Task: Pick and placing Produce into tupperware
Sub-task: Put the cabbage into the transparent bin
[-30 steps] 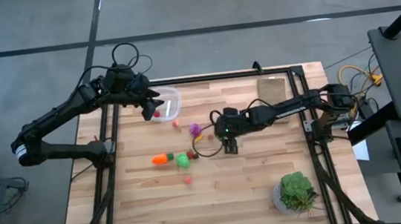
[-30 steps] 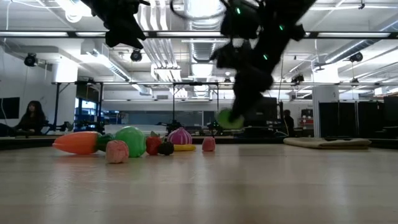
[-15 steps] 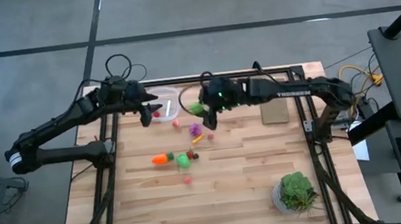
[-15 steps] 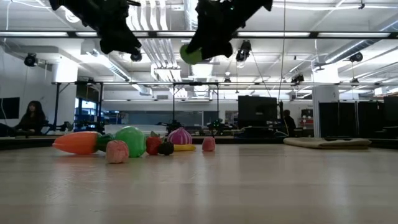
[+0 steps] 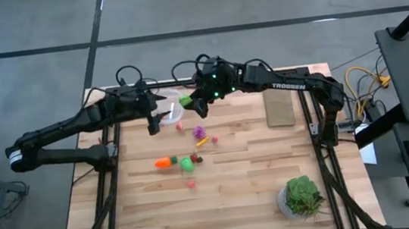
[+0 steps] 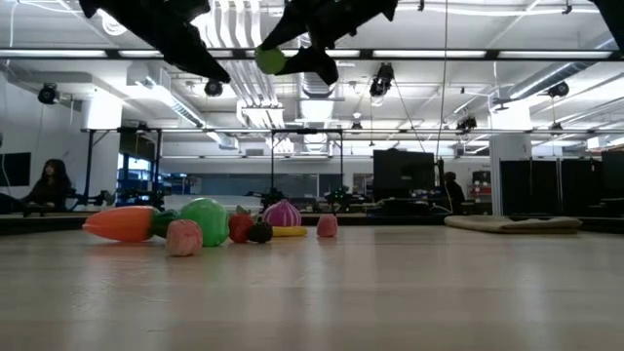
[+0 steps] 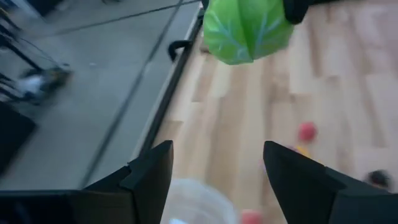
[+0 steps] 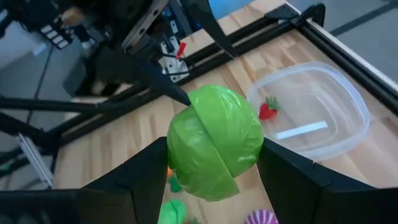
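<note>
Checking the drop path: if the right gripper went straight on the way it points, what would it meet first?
Probably the left gripper: the right gripper, shut on the green ball, points towards it, though depth is unclear.

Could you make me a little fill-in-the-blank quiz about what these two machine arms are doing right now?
1. The right end effector is shut on a ____ cabbage-like ball.
2. Inside the clear tupperware lies one small ____ piece.
3. The left end effector hovers with its fingers ____, holding nothing.
4. The carrot lying on the table is coloured ____.

Missing words: green; red; open; orange
</note>
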Controlling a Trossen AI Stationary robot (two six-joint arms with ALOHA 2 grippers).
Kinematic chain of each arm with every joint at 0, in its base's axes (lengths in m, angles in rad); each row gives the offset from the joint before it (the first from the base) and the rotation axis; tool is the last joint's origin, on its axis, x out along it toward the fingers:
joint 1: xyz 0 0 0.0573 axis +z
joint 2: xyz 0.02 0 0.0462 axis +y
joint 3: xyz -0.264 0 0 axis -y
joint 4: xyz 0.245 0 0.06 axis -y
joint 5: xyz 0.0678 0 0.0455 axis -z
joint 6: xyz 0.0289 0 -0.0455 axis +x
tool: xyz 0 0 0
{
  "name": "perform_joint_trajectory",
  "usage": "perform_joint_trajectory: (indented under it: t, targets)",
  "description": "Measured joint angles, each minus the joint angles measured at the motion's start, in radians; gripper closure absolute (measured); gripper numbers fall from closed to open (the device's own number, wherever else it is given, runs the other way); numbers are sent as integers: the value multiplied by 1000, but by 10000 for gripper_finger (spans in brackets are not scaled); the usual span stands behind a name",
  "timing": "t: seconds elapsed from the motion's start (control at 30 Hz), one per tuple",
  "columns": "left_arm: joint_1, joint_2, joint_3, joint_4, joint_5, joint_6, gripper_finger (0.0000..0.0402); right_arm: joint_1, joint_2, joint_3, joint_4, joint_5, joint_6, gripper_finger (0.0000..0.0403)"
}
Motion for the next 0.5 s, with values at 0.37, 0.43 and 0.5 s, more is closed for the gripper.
perform_joint_trajectory:
  t: [0.37,0.43,0.5]
  targets:
    - [-157,27,-2,252,-227,239,165,-14,6,42,13,-22,95,179]
    - [-176,27,-8,252,-246,266,165,-14,6,49,15,-24,110,179]
    - [-183,35,-10,263,-273,291,165,-14,6,51,30,-44,129,179]
